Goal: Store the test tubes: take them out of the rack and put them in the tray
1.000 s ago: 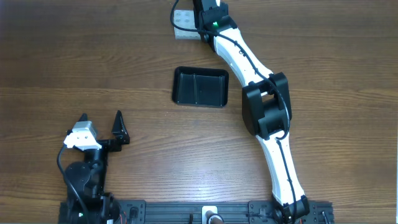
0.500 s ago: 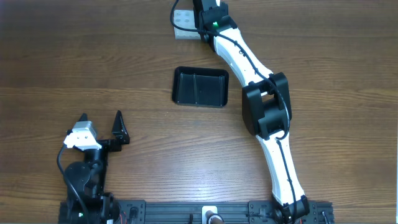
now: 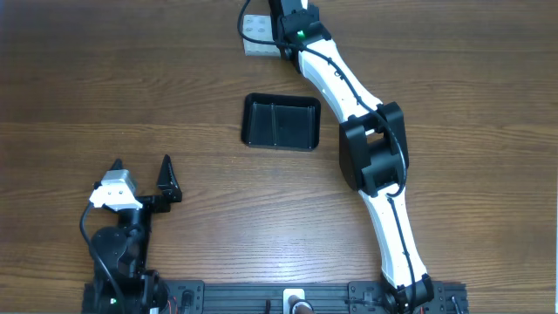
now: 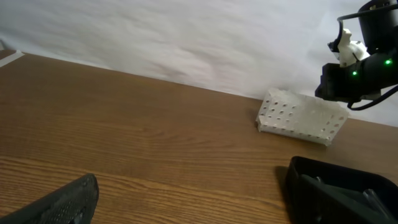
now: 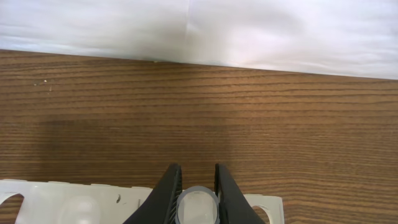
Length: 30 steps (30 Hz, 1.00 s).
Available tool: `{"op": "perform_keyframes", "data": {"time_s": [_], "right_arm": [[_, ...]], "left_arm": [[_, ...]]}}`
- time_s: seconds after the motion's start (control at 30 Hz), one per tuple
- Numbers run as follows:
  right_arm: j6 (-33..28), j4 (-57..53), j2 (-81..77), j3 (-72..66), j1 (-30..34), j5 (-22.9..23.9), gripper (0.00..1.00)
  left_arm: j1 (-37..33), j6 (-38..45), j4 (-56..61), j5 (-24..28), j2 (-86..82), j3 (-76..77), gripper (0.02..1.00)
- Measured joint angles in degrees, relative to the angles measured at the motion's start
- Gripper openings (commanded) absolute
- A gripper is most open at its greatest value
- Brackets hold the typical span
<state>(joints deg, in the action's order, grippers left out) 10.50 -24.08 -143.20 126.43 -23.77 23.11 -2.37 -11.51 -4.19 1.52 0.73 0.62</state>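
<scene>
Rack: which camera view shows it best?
Left wrist view: nearly the whole rack shows, with its holes. In the top view the right arm covers part of it. The right wrist view gives its top edge, with a tube between the fingers.

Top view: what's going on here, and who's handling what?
The right gripper is at the white test tube rack on the far side of the wooden table. Its fingers are closed on the top of a test tube standing in the rack. The black tray sits mid-table and looks empty. The left gripper rests open near its base, holding nothing.
</scene>
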Motion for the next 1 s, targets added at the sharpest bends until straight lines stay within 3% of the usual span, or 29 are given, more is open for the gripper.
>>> {"op": "perform_keyframes", "data": {"time_s": [0.7, 1.0], "right_arm": [[-0.22, -3.08, 9.33, 0.00, -0.61, 0.00, 0.099], [0.87, -13.33, 14.60, 0.00, -1.16, -0.02, 0.095]], "left_arm": [[0.00, 0.00, 0.00, 0.00, 0.00, 0.00, 0.998], [0.00, -0.02, 0.00, 0.02, 0.00, 0.00, 0.998]]}}
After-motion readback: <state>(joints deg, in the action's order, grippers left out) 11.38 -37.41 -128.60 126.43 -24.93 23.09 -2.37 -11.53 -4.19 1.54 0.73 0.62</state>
